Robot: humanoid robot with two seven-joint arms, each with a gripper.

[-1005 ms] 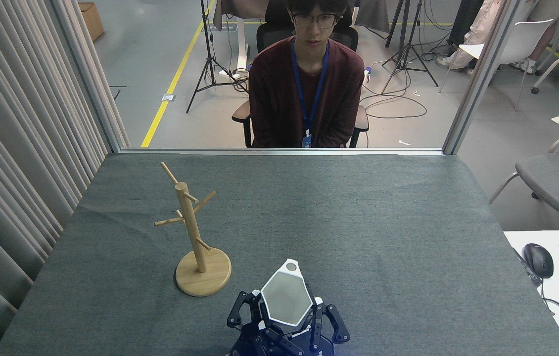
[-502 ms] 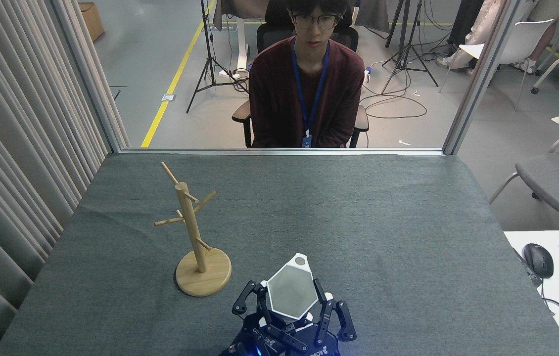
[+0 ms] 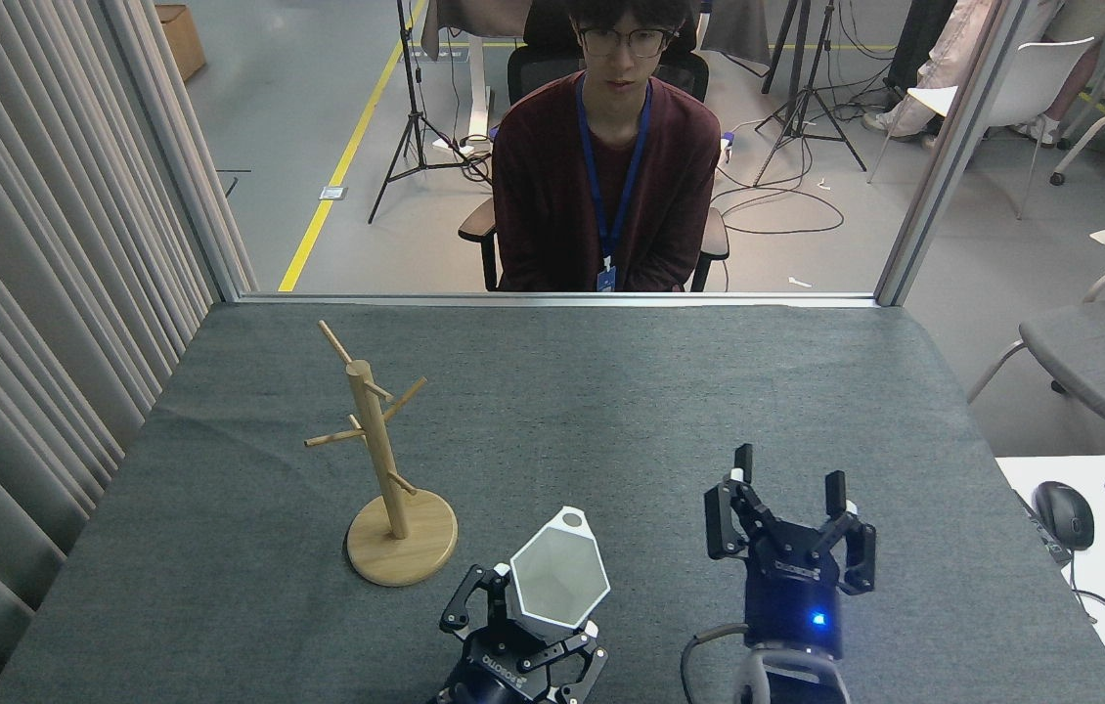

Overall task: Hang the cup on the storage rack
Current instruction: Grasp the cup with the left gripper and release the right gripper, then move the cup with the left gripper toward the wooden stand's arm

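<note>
My left gripper sits low at the near edge of the bench, and its jaws are clenched around the lower body of the cup. The cup is white and six-sided, tilted so that its open mouth faces up toward my head view (I can see straight into it). Its small rim tab with the round hole points away from me, at the top of the rim. The cup is held clear above the grey bench cover, just to the right of the rack's round base and apart from it.

My right gripper stands further right, well apart from the cup, with its jaws released and spread wide, gripping nothing; a blue light glows on its body.

The storage rack stands upright on the left part of the bench, a light wooden post with angled pegs, all of them bare.

Beyond the far edge of the bench a person in a dark red top sits on a chair, facing me.
</note>
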